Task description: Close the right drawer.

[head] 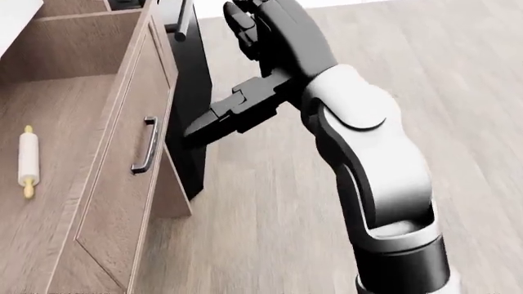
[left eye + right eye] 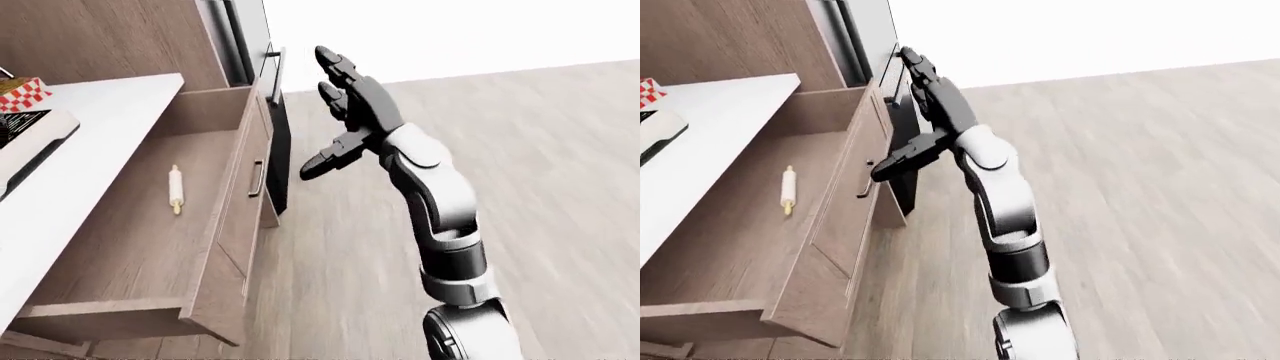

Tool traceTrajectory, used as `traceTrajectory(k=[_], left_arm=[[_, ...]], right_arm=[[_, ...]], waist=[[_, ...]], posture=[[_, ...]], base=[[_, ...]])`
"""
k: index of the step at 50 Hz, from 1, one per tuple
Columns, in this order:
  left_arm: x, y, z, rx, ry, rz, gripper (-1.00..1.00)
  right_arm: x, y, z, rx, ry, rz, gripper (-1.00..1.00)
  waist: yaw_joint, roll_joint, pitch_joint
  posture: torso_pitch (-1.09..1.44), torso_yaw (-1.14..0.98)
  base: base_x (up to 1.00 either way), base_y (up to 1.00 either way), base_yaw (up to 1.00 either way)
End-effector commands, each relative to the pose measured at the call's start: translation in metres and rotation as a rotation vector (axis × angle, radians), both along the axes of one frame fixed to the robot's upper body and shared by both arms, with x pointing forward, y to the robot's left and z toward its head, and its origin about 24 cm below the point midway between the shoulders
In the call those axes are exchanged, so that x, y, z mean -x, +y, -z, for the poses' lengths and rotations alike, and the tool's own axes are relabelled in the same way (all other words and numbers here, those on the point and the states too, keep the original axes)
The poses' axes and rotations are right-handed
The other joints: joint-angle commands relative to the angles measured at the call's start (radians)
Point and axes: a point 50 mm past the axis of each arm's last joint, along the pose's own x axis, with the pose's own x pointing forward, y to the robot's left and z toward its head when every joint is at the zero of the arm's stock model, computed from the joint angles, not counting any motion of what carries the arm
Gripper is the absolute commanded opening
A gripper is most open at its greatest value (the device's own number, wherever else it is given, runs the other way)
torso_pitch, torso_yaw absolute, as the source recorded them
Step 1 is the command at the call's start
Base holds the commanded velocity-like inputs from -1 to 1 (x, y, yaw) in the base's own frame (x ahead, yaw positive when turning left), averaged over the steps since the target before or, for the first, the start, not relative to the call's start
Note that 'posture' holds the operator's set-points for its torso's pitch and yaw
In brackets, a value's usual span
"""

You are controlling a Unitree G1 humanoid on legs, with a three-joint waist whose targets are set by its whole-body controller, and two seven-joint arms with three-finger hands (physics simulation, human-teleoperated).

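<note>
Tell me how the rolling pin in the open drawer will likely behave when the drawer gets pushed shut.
The rolling pin lies loose on the drawer floor, touching nothing, so it can probably shift. It is a cylinder lying across the drawer's travel, so it may roll rather than slide. It looks rigid and wooden, unlikely to break. The right hand is open, clear of the handle.

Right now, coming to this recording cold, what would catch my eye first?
The raised right robot hand stands out, its dark fingers spread open in mid-air at the upper middle of the left-eye view, holding nothing. To its left the wooden drawer is pulled far out, its front panel and metal handle facing the floor side. A lone rolling pin lies on the drawer's bottom.
</note>
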Motion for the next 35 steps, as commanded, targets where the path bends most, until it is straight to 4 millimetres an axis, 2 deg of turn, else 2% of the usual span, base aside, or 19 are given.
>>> traceTrajectory(k=[1, 6, 10, 24, 28, 35], left_arm=[[0.004, 0.001, -0.007, 0.012, -0.043, -0.01, 1.0], [0.005, -0.007, -0.007, 0.012, -0.044, 0.015, 1.0], [0.005, -0.012, -0.008, 0.016, -0.044, 0.03, 1.0], [0.011, -0.04, -0.017, 0.023, -0.053, 0.114, 1.0], [0.013, -0.046, -0.019, 0.022, -0.055, 0.131, 1.0], [0.009, -0.056, -0.036, 0.052, -0.081, 0.155, 1.0]], right_arm=[[0.008, 0.0, -0.021, -0.006, -0.069, 0.002, 1.0], [0.02, -0.016, -0.033, -0.016, -0.095, 0.078, 1.0], [0.021, -0.026, -0.035, 0.013, -0.105, 0.133, 1.0], [0.034, -0.045, -0.052, 0.007, -0.145, 0.2, 1.0], [0.04, -0.058, -0.058, 0.001, -0.162, 0.248, 1.0], [0.042, -0.066, -0.061, -0.005, -0.171, 0.284, 1.0]], waist=[[0.001, 0.003, -0.022], [0.001, -0.002, -0.022], [0.002, -0.006, -0.021], [0.004, -0.02, -0.024], [0.005, -0.025, -0.022], [0.006, -0.035, -0.02]], posture=[[0.0, 0.0], [0.0, 0.0], [0.0, 0.0], [0.0, 0.0], [0.0, 0.0], [0.0, 0.0]], base=[[0.0, 0.0, 0.0], [0.0, 0.0, 0.0], [0.0, 0.0, 0.0], [0.0, 0.0, 0.0], [0.0, 0.0, 0.0], [0.0, 0.0, 0.0]])
